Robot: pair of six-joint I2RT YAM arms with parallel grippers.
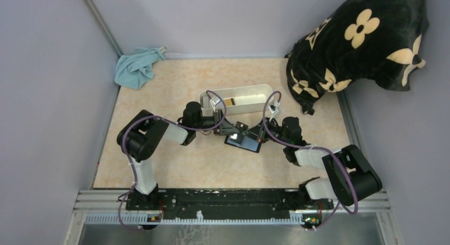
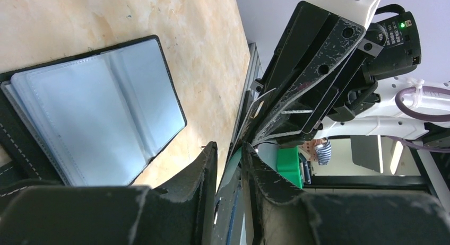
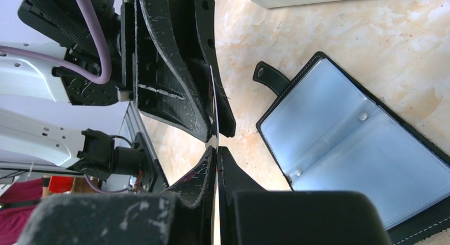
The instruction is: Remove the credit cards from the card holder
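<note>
Black outside, grey-blue inside: card holder spread open near the tabletop's middle, just on the near side of white tray. Just beside it, one credit card edge-on, pinched tight by right gripper, with left gripper narrowly parted around the same card. Looks light, stiff and slick; best gripped flat across both faces near an edge.

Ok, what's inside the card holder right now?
The card holder lies open, showing clear grey-blue sleeves with no card visible on the facing pages. Sleeves stacked beneath are covered; their contents can't be told.
</note>
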